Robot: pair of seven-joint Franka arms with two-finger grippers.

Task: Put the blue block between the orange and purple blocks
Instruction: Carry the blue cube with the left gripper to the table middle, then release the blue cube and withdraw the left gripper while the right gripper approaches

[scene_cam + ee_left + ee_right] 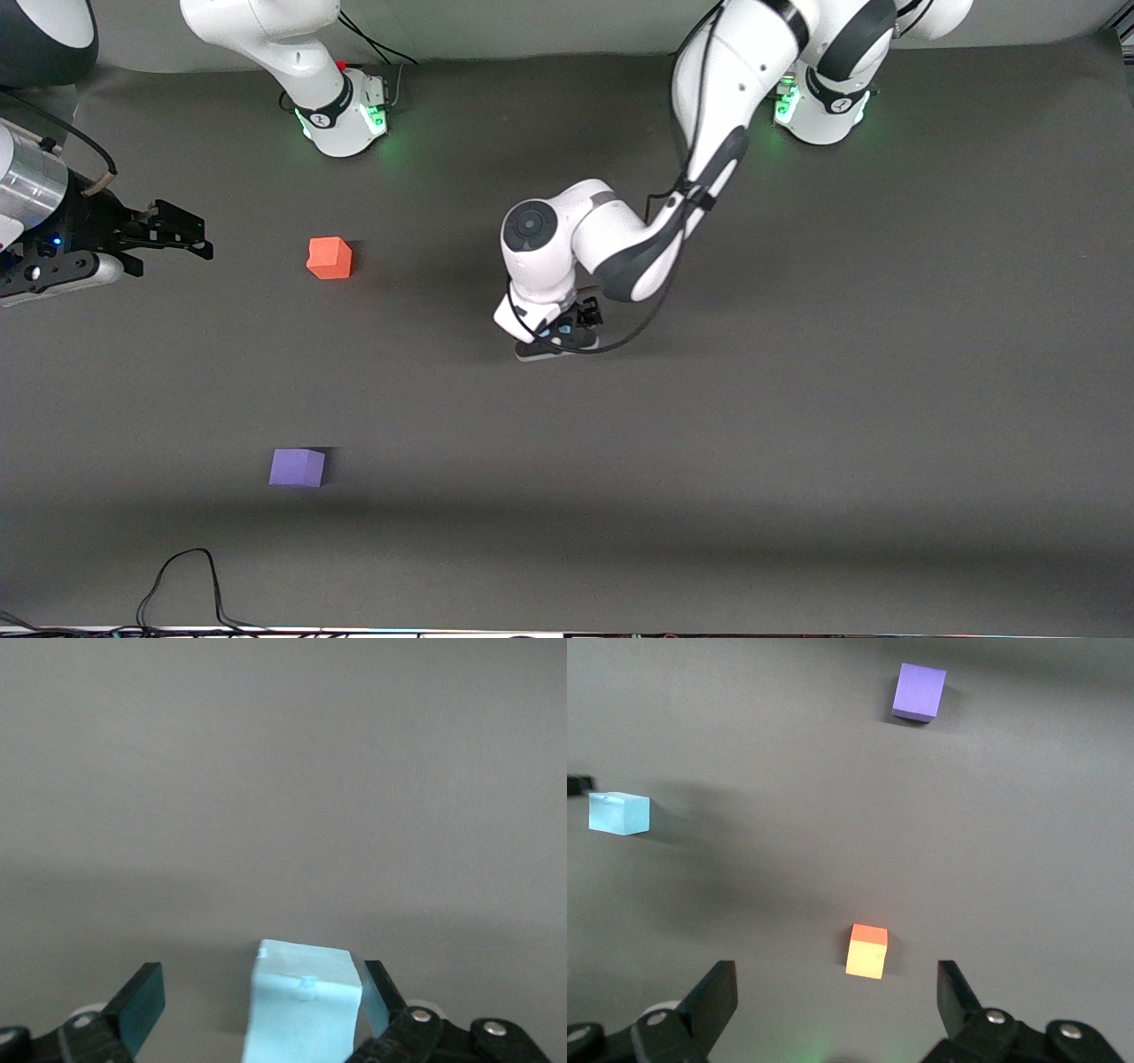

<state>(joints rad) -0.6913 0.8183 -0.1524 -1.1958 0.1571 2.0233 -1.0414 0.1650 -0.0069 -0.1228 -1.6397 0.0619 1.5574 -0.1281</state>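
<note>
The light blue block [306, 1005] sits on the mat below the open fingers of my left gripper [261, 992]. In the left wrist view one teal pad [376, 997] appears close beside it and the other well clear. In the front view the left gripper [560, 341] is low over the middle of the mat and hides the block. The right wrist view shows the blue block [618, 812] apart from the other two. The orange block [329, 258] lies toward the right arm's end. The purple block [297, 467] lies nearer the front camera. My right gripper [190, 232] waits, open and empty, high above the mat.
A dark grey mat [797, 399] covers the table. A black cable [182, 576] loops at the mat's near edge. The two arm bases [345, 115] stand along the mat's edge farthest from the front camera.
</note>
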